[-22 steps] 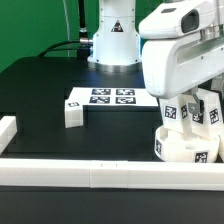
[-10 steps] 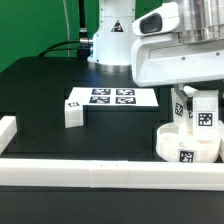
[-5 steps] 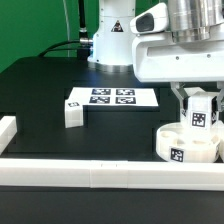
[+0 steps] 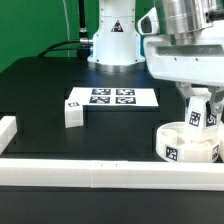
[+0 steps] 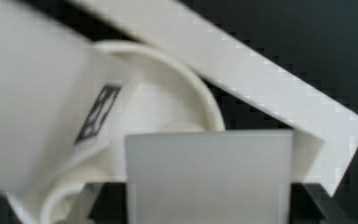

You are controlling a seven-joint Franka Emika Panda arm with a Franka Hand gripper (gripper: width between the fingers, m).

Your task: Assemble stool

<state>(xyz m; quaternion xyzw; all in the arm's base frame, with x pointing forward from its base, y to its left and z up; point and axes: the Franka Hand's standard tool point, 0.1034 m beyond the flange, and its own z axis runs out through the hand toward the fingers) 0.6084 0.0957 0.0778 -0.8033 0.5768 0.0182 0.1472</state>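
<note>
The round white stool seat stands at the exterior view's right, close to the front rail. My gripper is right above it, shut on an upright tagged white leg block that stands in the seat's top. In the wrist view the same leg block fills the gap between my dark fingers, with the seat's rim beyond it. A second tagged leg block stands close beside it in the seat. Another loose leg block lies on the table at the exterior view's left.
The marker board lies flat behind the loose block. A long white border rail runs along the front edge, and shows diagonally in the wrist view. A short white rail piece sits at the far left. The arm's base stands at the back.
My hand has turned about its vertical axis over the seat while holding the leg block. The seat's front tag has shifted toward the exterior view's left.
</note>
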